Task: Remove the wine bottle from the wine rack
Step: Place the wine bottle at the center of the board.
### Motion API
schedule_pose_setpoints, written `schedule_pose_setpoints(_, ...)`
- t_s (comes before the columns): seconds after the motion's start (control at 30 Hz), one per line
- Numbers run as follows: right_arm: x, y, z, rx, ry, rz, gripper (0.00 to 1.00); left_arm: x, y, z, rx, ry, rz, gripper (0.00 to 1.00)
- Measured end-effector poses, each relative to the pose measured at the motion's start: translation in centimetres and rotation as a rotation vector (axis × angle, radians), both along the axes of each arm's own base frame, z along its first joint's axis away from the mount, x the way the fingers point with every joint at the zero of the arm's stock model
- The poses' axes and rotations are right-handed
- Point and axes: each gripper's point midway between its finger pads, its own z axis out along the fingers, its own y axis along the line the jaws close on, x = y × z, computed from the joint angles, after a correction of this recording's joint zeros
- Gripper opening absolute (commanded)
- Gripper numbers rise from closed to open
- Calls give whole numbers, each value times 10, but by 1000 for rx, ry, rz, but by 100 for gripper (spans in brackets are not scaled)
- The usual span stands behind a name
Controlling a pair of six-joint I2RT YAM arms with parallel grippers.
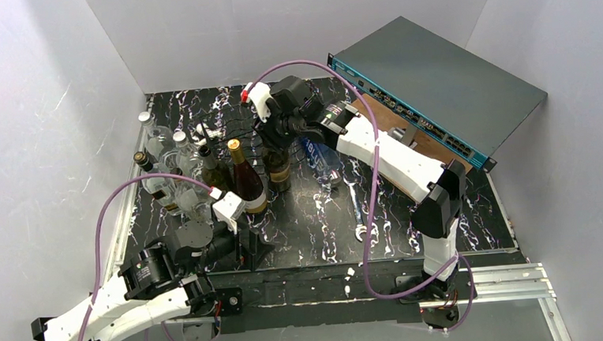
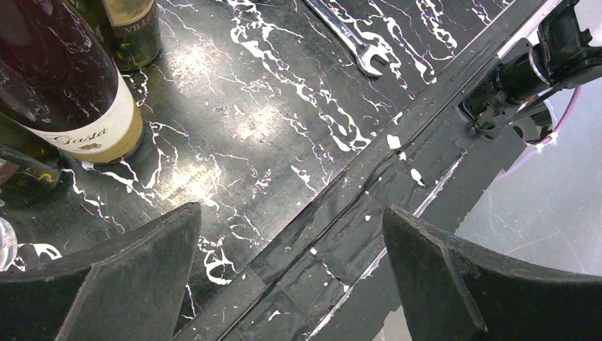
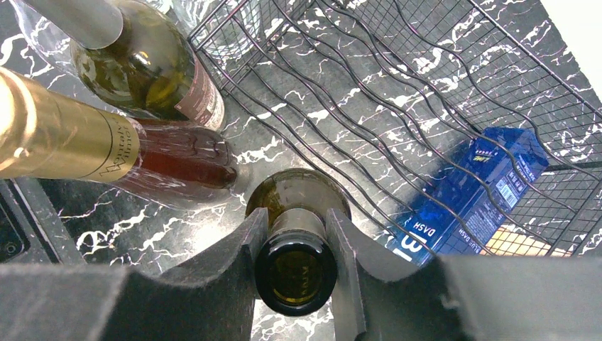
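Observation:
The wine bottle, dark green with an open mouth, stands upright just beside the wine rack, clear of its wavy cradles. My right gripper is shut on its neck from above, one finger on each side. In the top view the right gripper sits over the bottle, with the black wire wine rack behind it. Whether the bottle's base touches the table is hidden. Far from the rack, my left gripper hangs open and empty over the table's front edge, and shows low in the top view.
A gold-foiled bottle and a green one stand close on the held bottle's left, with clear bottles beyond. A blue box lies under the rack. A wrench lies on the marble. A grey box sits at back right.

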Motion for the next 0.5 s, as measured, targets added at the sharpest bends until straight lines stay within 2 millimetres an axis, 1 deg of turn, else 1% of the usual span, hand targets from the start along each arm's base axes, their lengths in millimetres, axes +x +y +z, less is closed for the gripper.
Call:
schedule_pose_setpoints(0.13, 0, 0, 0, 0, 2, -1, 46, 0, 1, 1, -6, 1, 5, 98)
schedule_pose_setpoints(0.2, -1, 1, 0, 2, 5, -3, 53, 0, 1, 1, -7, 2, 6, 98)
schedule_pose_setpoints(0.27, 0, 2, 5, 15, 0, -6, 59, 0, 1, 1, -9, 5, 7, 98)
schedule_pose_setpoints(0.37, 1, 5, 16, 40, -12, -9, 66, -1, 1, 1, -12, 6, 8, 98)
schedule_pose_setpoints(0.5, 2, 6, 25, 62, -20, -9, 70, -1, 1, 1, -12, 7, 9, 98)
